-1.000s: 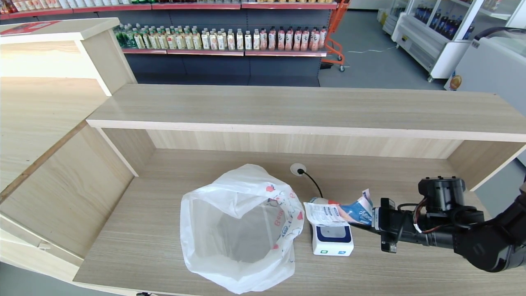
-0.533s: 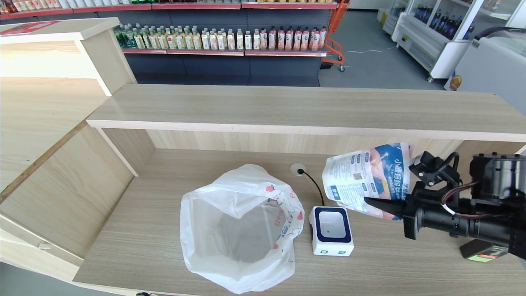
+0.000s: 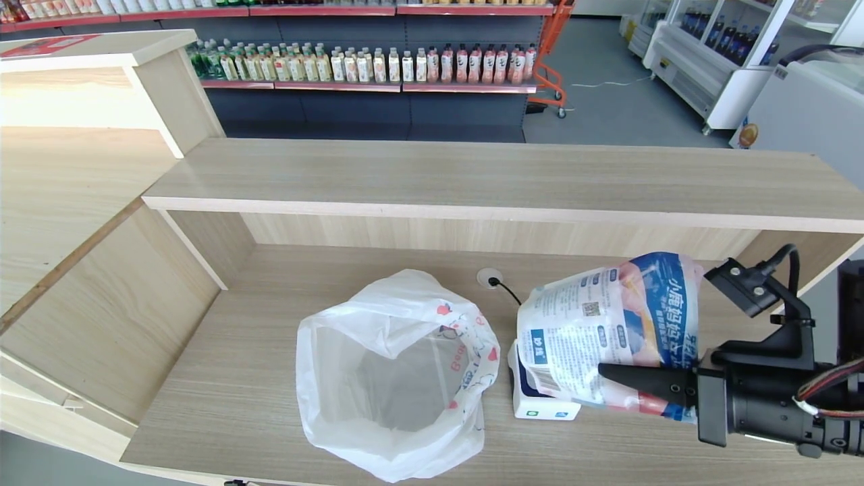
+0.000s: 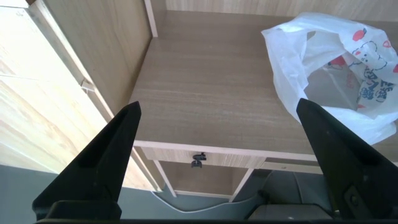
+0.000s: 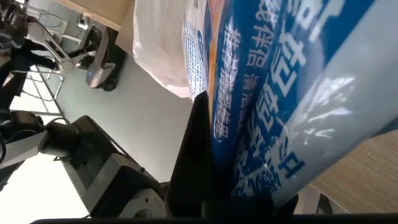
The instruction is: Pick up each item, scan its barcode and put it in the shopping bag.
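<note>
Between the fingers of the right pincer (image 3: 611, 372) a blue and white pouch (image 3: 607, 324) was clamped by its lower edge, and most of the pouch stood up and leaned forward past the tips. From the right wrist camera I could see the glossy film of the pouch (image 5: 280, 93) pressed flat against one dark finger (image 5: 199, 162), so the grip was narrow and closed on the pouch.

Just below the free end of the pouch, ahead of the tips, the white scanner (image 3: 540, 405) sat on the table (image 3: 236, 405), partly covered by the pouch. Farther beyond the tips, past the scanner, the shopping bag (image 3: 398, 378) stood with its mouth open upward. A black cable (image 3: 511, 295) ran away from the scanner on its far side.

I judged the pouch to be soft and rather light, with a smooth skin that can slide. It bent under its own weight, so a hold on the stiff sealed edge seemed safer than one on the puffy middle. What looked like a barcode was near its low corner, close over the scanner.

Over the near edge of the table the left pincer (image 4: 214, 168) hung wide apart, holding nothing, and the shopping bag (image 4: 336, 68) lay beyond one of its fingers.
</note>
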Controlling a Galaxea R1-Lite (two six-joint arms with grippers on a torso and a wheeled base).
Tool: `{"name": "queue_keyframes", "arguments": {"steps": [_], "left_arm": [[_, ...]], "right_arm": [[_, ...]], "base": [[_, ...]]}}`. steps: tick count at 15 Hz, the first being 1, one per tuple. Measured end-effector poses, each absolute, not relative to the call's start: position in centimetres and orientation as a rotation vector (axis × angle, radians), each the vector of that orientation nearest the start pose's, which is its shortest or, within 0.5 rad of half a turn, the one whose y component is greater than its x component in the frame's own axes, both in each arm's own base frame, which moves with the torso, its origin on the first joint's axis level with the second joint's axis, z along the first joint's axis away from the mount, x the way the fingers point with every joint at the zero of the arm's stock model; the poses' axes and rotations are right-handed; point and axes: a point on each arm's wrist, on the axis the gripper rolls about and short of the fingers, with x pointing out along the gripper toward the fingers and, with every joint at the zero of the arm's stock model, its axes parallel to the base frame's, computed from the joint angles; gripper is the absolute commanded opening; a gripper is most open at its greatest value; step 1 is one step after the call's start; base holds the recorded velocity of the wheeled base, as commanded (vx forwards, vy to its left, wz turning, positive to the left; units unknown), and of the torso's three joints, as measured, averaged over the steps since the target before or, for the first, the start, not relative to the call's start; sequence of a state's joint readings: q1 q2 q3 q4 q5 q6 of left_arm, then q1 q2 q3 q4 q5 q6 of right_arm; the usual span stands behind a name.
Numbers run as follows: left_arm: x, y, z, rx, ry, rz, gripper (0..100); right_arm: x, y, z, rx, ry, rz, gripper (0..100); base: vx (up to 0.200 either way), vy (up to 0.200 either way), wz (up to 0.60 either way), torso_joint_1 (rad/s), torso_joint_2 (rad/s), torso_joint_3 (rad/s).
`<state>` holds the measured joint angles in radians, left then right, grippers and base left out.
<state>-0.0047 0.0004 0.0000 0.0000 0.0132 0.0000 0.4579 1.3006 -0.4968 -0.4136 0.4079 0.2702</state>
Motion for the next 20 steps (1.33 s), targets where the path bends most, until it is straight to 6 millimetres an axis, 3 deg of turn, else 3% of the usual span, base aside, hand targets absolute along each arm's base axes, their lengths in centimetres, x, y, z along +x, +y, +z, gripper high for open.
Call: {"name": "queue_keyframes", "arguments": {"steps": [3, 7, 13, 17, 20], "left_arm": [[-2.3, 0.0, 7.5, 0.001, 0.000, 0.009, 100], [-2.3, 0.0, 7.5, 0.000, 0.000, 0.009, 100], [-2.3, 0.0, 7.5, 0.000, 0.001, 0.009, 100], [-2.3, 0.0, 7.5, -0.001, 0.000, 0.009, 100], [-2.3, 0.0, 7.5, -0.001, 0.000, 0.009, 100]], "right_arm": [[16.0, 9.0, 17.8, 0.270, 0.518, 0.774, 0], [15.6, 8.8, 18.1, 0.292, 0.509, 0.769, 0], [16.0, 9.3, 17.6, 0.289, 0.557, 0.760, 0], [18.1, 10.8, 16.4, 0.264, 0.621, 0.700, 0], [19.6, 13.6, 15.5, 0.268, 0.688, 0.736, 0]], "base": [[0.000, 0.000, 0.00, 0.000, 0.00, 0.000], [0.000, 0.200, 0.00, 0.002, 0.00, 0.005], [0.000, 0.000, 0.00, 0.000, 0.00, 0.000], [0.000, 0.000, 0.00, 0.000, 0.00, 0.000], [0.000, 0.000, 0.00, 0.000, 0.00, 0.000]]}}
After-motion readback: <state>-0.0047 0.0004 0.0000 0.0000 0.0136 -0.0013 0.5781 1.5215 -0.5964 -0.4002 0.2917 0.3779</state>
